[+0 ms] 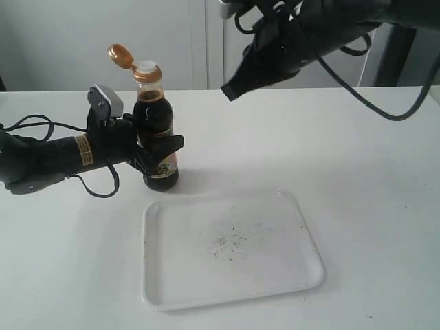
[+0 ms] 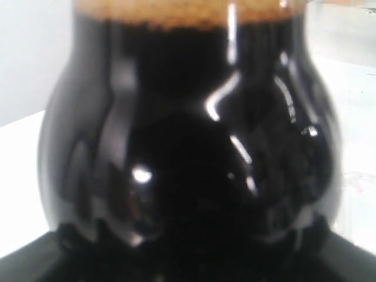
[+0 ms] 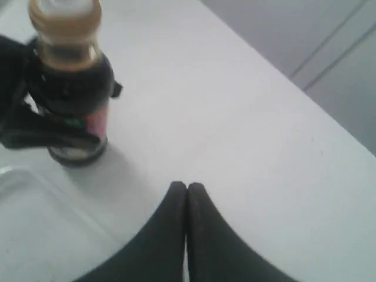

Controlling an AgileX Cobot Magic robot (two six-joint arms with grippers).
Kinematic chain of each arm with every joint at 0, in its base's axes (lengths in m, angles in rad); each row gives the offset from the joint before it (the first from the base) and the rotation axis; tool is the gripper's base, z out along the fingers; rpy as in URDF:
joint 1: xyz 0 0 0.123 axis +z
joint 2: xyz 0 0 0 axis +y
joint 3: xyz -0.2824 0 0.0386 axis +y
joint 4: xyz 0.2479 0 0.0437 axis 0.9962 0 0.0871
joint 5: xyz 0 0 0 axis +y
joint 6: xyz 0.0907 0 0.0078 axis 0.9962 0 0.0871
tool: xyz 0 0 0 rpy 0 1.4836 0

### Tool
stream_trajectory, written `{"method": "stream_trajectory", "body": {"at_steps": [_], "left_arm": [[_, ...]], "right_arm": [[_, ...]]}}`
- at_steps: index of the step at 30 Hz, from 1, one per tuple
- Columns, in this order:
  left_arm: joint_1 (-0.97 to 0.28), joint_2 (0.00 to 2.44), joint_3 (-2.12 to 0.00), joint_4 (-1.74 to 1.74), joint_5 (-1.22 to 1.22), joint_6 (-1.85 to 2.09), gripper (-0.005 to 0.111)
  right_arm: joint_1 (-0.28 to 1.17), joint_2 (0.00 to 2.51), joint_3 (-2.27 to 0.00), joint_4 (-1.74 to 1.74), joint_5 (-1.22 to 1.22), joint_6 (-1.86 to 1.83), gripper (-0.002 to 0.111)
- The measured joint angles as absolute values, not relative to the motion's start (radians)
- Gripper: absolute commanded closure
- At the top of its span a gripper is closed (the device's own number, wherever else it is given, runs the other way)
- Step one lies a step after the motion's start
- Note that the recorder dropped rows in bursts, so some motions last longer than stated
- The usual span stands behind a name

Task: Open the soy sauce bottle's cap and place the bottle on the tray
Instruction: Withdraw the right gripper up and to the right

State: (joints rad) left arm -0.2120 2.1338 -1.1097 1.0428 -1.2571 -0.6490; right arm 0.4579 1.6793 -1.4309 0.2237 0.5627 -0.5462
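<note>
The soy sauce bottle [image 1: 151, 110] stands upright on the tabletop [image 1: 357, 172], just beside the far left corner of the tray [image 1: 179, 282] but not on it; its base rests on the bare surface, a little apart from the rim. The left claw [image 1: 157, 148] comes in from the side and is clamped around the labelled lower body, holding the bottle. The grip sits low and level, which I judge serves to steady the glass against the push of opening and to leave the neck free from above. The left wrist view bears this out (it is filled with dark, glossy glass and the liquid line, right up against the lens).

The cap [image 1: 121, 56] is flipped back on its hinge, tilted up and away to the left of the white pour spout [image 1: 146, 67]; the opening half of the task looks done. The right claw [image 3: 187, 191] hangs in the air above and to the right of the bottle, well apart from it, its two tips pressed together and holding nothing; that raised position seems chosen so that it does not block the path between bottle and tray.

The tray lies flat, with dark specks at its centre. What is left, by my reading, is a short lift and carry by the left arm onto it; the bottle should be kept upright, since the spout is uncovered and the liquid reaches up toward the neck, so a tilt could spill it.
</note>
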Motion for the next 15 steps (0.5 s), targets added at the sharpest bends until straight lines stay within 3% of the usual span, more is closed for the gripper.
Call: {"method": "stream_trajectory", "body": {"at_steps": [5, 15], "left_arm": [[-0.212, 2.069, -1.102, 1.043, -1.146, -0.724, 0.107], [-0.212, 1.904, -0.985, 1.026, -1.138, -0.708, 0.107]], "right_arm": [[0.335, 1.657, -1.422, 0.066, 0.682, -0.403, 0.108], [0.191, 1.527, -1.284, 0.057, 0.63, -0.367, 0.108]]}}
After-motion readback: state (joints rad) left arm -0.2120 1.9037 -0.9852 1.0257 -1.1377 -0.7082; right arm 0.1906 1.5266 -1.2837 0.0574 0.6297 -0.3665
